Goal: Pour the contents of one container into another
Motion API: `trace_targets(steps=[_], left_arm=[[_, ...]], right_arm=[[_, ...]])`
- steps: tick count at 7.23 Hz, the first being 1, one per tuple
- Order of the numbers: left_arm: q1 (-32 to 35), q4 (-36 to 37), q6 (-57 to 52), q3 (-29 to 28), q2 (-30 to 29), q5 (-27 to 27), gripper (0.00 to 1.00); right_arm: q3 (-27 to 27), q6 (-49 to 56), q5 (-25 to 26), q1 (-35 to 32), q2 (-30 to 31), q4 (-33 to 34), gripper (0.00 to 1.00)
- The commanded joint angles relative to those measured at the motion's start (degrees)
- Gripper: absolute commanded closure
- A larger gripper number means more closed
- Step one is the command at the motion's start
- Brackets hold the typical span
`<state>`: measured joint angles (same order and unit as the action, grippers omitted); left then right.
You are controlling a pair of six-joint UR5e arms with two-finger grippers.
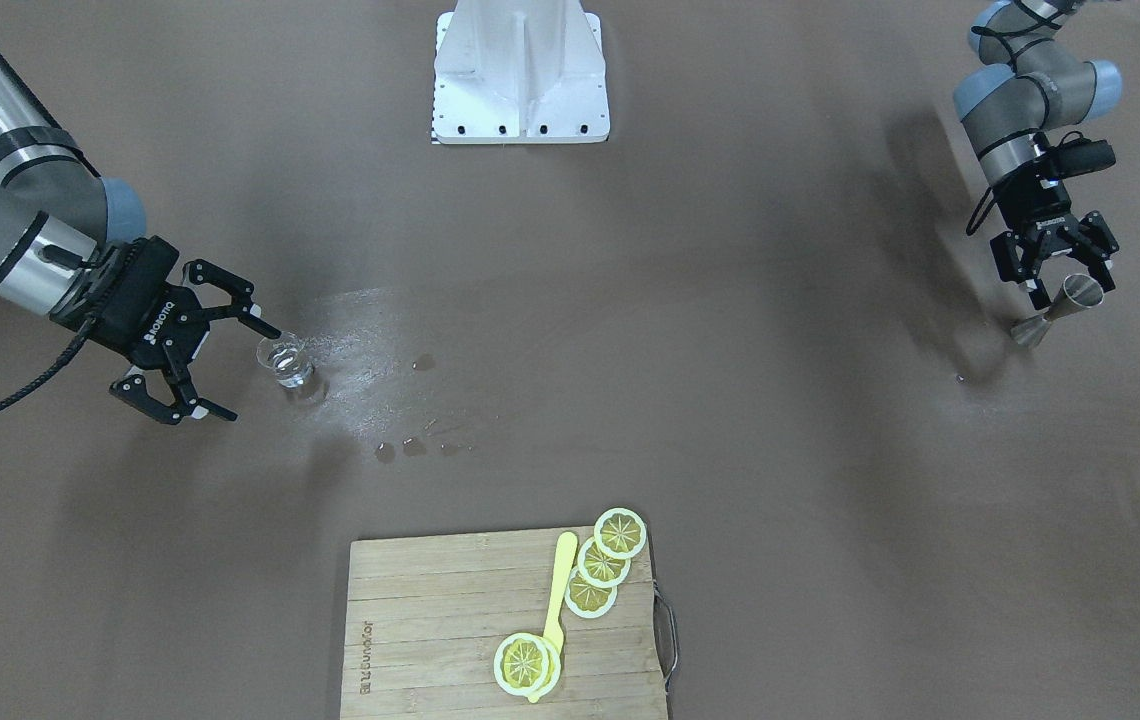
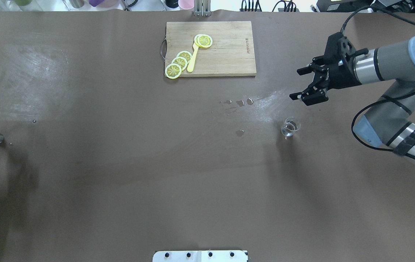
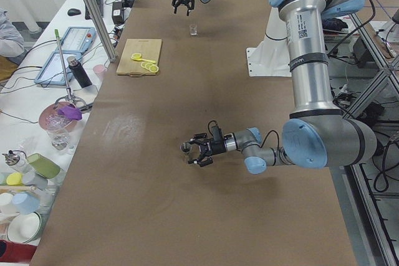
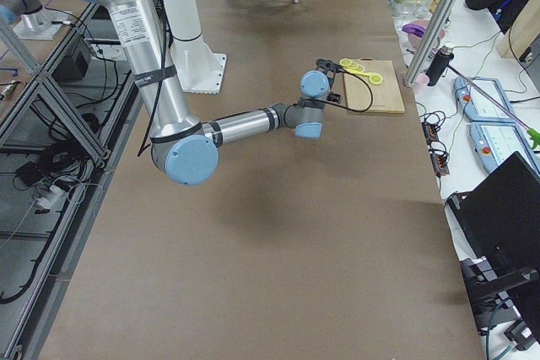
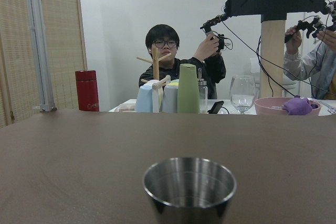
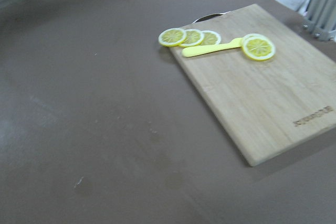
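R gripper [image 1: 252, 373] hung w/ jaws wide apart, nothing between them. Front view put its upper fingertip right at the rim of the glass beaker [image 1: 286, 362]. Overhead corrected that: gripper and beaker were apart, w/ the beaker nearer the robot than the fingertips. Beaker was small, clear and round, w/ a little clear liquid in the bottom. It stood upright on the table [image 1: 730, 400], long axis vertical, mouth up.

L gripper [image 1: 1073, 288] also had jaws apart, w/ the jigger [image 1: 1058, 312] at its fingertips; contact couldn't be told. L wrist cam gave what no other view did: the jigger close up and dead ahead, polished steel, thin round rim, cup open upward. Front view gave the whole shape: two cones joined at a narrow waist, standing upright, long axis vertical. Overhead caught only a bit of it at the frame edge.

Beyond the beaker, ahead of R gripper's fingers, wet drops [image 1: 414, 447] sat on the matte brown tabletop. Further out lay a bamboo board [image 1: 430, 620] w/ lemon slices [image 1: 620, 532] and a yellow utensil [image 1: 562, 575]. R wrist cam showed just that board: straight grain, wire handle at one end.
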<state>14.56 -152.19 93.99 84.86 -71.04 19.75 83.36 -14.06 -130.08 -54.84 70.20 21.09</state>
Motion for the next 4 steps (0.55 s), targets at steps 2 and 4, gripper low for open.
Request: trace_targets(steps=[2, 4], left_arm=[[-1.19, 1.62, -0.03, 6.78, 3.52, -1.9, 0.02], [-4.53, 4.69, 0.14, 11.96, 6.94, -5.07, 0.02]], right_arm=[[1.28, -3.78, 0.7, -8.25, -3.22, 6.75, 0.0], [1.28, -5.27, 0.0, -12.9, -5.06, 11.84, 0.0]])
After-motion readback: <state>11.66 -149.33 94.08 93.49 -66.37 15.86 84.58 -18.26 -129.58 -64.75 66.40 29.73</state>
